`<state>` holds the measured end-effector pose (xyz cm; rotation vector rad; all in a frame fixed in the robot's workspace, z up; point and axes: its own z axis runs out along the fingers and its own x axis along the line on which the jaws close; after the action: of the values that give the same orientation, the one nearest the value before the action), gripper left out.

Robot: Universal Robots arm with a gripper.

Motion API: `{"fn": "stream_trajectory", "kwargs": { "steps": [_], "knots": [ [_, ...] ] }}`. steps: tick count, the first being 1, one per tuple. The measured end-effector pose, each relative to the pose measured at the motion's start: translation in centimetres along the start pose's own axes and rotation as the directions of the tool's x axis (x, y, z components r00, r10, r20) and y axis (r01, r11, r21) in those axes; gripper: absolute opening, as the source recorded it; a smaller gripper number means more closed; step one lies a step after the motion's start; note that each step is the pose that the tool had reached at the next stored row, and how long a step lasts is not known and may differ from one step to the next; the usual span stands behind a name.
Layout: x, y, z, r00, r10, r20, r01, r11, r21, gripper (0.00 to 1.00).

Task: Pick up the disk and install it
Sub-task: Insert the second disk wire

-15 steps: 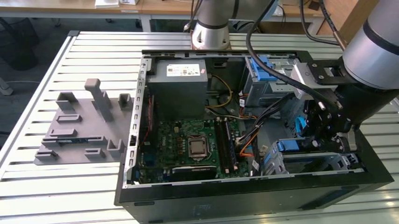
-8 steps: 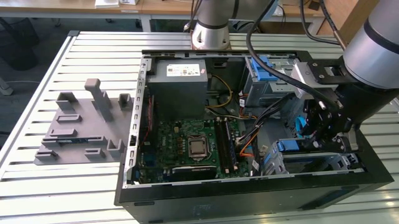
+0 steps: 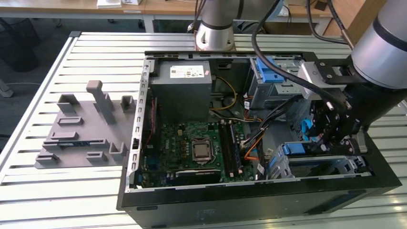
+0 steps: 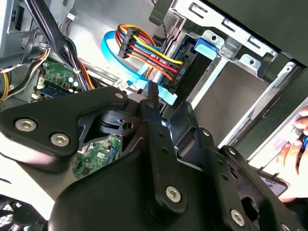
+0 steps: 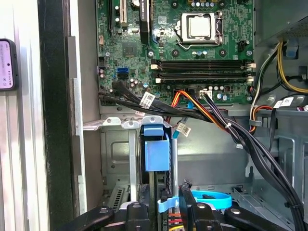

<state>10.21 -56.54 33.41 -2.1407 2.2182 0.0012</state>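
Case: an open black computer case lies on its side on the slatted metal table, toward the table's near edge in the exterior view.
Inside the case: green motherboard, grey power supply with a white sticker, and bundles of cables running across to the drive cage.
Disk: stands on edge in the drive cage's slot at the case's corner on the exterior view's right, its blue rail tab facing up.
In the way: multicoloured power leads and a blue data cable crowd the bay beside the disk.
Gripper: reaches down into the case just above the disk; fingers flank the disk's edge, but whether they clamp it cannot be told.
Beside the case: a grey moulded fixture on the table.
Person: a hand near the case's outer edge in the second wrist view.
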Motion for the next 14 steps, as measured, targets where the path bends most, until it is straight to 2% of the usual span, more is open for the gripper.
{"fn": "stream_trajectory", "kwargs": {
  "steps": [14],
  "knots": [
    [-0.03,-0.03,-0.72,1.0,0.0,-0.0002,0.0,1.0,-0.0001,0.38]
  ]
}}
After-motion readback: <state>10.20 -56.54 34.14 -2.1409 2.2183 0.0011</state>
